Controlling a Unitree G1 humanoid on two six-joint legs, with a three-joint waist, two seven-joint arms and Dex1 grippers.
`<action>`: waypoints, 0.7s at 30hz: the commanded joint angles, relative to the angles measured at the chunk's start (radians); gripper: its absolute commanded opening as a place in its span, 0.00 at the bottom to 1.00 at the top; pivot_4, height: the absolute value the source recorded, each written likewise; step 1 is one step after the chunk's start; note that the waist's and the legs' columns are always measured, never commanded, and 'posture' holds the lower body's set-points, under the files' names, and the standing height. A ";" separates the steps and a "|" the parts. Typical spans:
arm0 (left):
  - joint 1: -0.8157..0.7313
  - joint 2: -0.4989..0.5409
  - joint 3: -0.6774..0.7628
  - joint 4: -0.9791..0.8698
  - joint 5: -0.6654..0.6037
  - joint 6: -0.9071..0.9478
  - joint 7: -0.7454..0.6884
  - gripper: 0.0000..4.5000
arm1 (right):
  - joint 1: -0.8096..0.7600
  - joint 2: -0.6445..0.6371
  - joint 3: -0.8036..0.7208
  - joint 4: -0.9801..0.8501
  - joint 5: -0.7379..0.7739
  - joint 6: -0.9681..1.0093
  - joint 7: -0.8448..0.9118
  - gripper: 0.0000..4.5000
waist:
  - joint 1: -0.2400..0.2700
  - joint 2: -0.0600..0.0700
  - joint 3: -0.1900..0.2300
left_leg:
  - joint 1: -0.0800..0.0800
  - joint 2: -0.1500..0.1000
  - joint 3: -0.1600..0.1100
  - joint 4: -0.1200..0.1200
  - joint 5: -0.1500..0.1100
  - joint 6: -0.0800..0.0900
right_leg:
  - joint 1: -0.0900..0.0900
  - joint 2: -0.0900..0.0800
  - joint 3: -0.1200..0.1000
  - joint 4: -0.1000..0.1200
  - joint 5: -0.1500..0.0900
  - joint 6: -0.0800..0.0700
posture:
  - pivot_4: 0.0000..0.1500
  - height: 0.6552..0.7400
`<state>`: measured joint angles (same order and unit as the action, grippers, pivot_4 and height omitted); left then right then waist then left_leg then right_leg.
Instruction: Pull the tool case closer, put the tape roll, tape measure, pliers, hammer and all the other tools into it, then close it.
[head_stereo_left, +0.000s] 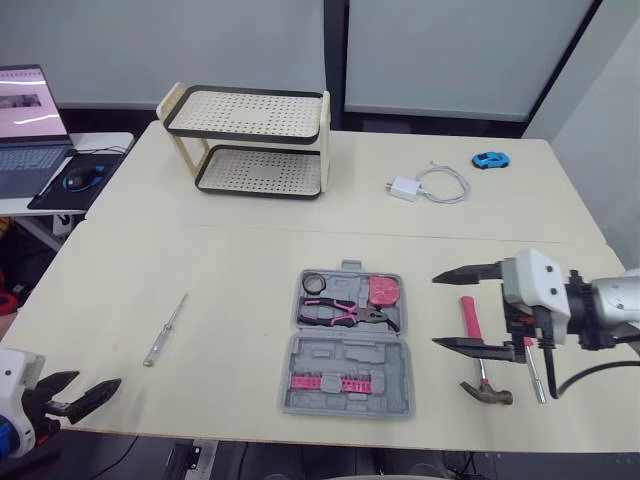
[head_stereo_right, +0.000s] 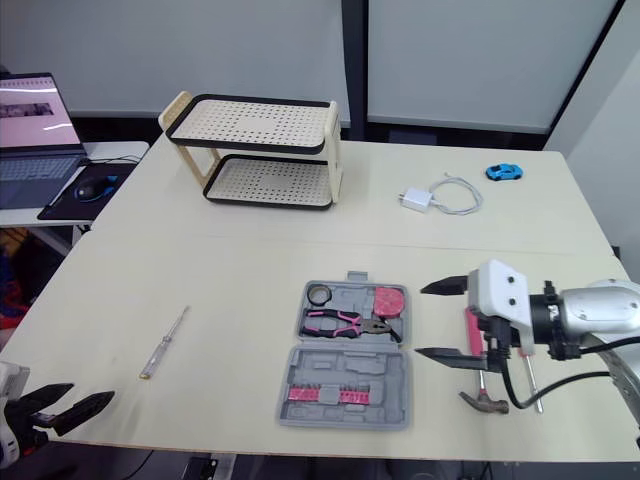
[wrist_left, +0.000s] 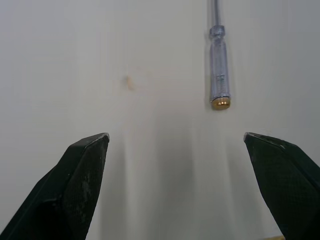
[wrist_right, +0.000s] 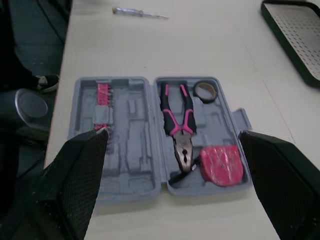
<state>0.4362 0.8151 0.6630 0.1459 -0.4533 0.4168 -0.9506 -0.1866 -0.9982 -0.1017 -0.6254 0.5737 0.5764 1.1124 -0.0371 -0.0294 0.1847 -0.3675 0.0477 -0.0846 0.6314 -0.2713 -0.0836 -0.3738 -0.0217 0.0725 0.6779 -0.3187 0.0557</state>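
Right gripper (head_stereo_left: 437, 310): black fingers spread wide, holding nothing, just right of the open grey plastic tool case (head_stereo_left: 345, 355) and over the pink-handled hammer (head_stereo_left: 468, 318), which lies on the table beside a slim metal-shafted tool (head_stereo_left: 535, 375). Left gripper (wrist_left: 175, 137): fingers wide apart, empty, at the near-left table edge, with the clear-handled screwdriver (wrist_left: 219, 70) ahead on bare tabletop; a mark on its handle is too small to read. The case lies near the front edge with open table all around, its far half holding the black tape roll (head_stereo_left: 316, 282), pink-and-black pliers (head_stereo_left: 345, 314) and pink tape measure (head_stereo_left: 384, 290), its near half a row of pink bits (head_stereo_left: 325, 383). A cream two-tier perforated rack (head_stereo_left: 255, 140) stands well beyond.
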 joint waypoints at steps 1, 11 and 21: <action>-0.008 -0.032 0.020 -0.114 -0.038 0.027 0.035 1.00 | -0.078 0.031 0.075 0.007 0.003 0.025 -0.022 0.99 | 0.007 0.000 0.000 | 0.000 0.000 0.000 -0.001 0.000 0.000 | 0.000 0.000 0.000 0.000 0.000 0.000 | 1.00 0.94; -0.213 -0.146 -0.145 -0.109 0.045 -0.043 0.179 1.00 | -0.079 0.047 0.134 0.008 -0.027 0.012 -0.042 0.99 | 0.008 0.001 0.000 | 0.000 -0.001 -0.003 -0.001 0.000 0.000 | 0.001 0.001 -0.002 0.001 -0.001 0.000 | 1.00 0.94; -0.323 -0.209 -0.255 -0.006 0.102 -0.050 0.270 1.00 | -0.090 0.036 0.143 0.001 -0.040 0.022 -0.042 0.99 | 0.004 0.001 0.000 | 0.000 -0.001 -0.003 0.000 0.000 0.000 | 0.001 0.001 -0.002 0.002 0.000 0.000 | 1.00 0.94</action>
<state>0.1106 0.6026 0.4165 0.1562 -0.3627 0.3670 -0.6898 -0.2589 -0.9539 0.0541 -0.6030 0.5300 0.5996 1.0696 -0.0328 -0.0288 0.1848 -0.3672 0.0472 -0.0874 0.6310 -0.2711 -0.0838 -0.3729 -0.0207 0.0706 0.6801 -0.3192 0.0558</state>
